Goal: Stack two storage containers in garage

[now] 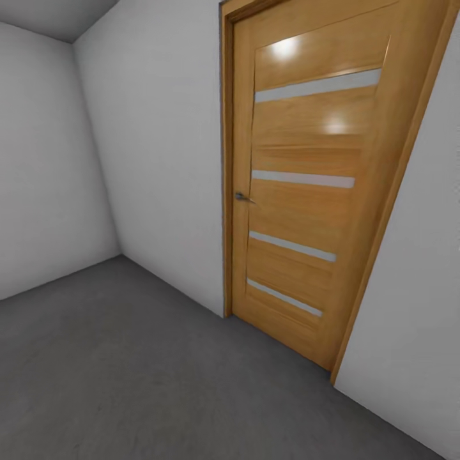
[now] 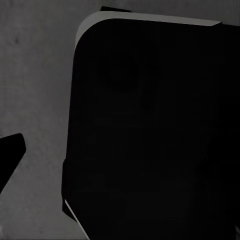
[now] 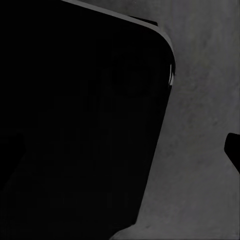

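One wooden door (image 1: pixel 306 191) at the right of the frame, white walls (image 1: pixel 160 160), grey floor (image 1: pixel 128 370) below, end effector state cannot be told.

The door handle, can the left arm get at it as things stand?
Probably not yet. The door handle sits across a stretch of grey floor, on the shut wooden door, and the head view has no arm raised toward it.

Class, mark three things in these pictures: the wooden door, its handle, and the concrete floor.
wooden door (image 1: pixel 306 211): head view, on the middle panel between the pale strips.
door handle (image 1: pixel 243 197): head view, on the metal lever.
floor (image 1: pixel 128 370): head view, on bare grey concrete.
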Controlling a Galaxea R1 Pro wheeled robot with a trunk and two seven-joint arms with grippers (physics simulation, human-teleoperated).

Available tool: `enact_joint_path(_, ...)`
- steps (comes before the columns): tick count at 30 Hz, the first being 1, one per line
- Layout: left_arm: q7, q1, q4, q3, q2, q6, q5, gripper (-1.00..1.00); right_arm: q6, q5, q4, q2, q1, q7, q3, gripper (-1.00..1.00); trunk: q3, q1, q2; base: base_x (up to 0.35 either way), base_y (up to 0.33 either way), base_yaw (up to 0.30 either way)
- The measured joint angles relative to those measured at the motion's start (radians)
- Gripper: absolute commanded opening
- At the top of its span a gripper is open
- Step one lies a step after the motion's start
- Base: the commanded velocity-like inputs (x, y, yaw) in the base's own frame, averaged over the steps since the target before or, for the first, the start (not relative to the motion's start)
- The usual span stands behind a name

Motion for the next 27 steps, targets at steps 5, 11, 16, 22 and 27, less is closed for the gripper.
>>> enact_joint_path(5,0.0,0.0,0.0,0.0,0.0,0.0,0.0,1.0,0.0,0.0,0.0,-0.001,0.0,0.0,0.0,1.0,0.0,0.0,0.0,0.31,0.198,-0.288)
enact_joint_path(11,0.0,0.0,0.0,0.001,0.0,-0.001,0.0,1.0,-0.001,0.0,0.0,-0.001,0.0,0.0,0.0,1.0,0.0,0.0,0.0,0.303,0.216,-0.288)
enact_joint_path(16,0.0,0.0,0.0,0.001,0.0,0.0,0.0,1.0,-0.001,0.0,0.0,-0.001,0.0,0.0,0.0,1.0,0.0,0.0,0.0,0.301,0.221,-0.288)
enact_joint_path(22,-0.001,0.0,0.0,0.001,0.0,0.0,0.0,1.0,-0.002,0.0,0.0,-0.001,0.0,0.0,0.0,1.0,0.0,0.0,0.0,0.301,0.221,-0.288)
enact_joint_path(27,0.0,0.0,0.0,0.0,0.0,-0.001,0.0,1.0,-0.002,0.0,0.0,-0.001,0.0,0.0,0.0,1.0,0.0,0.0,0.0,0.3,0.221,-0.288)
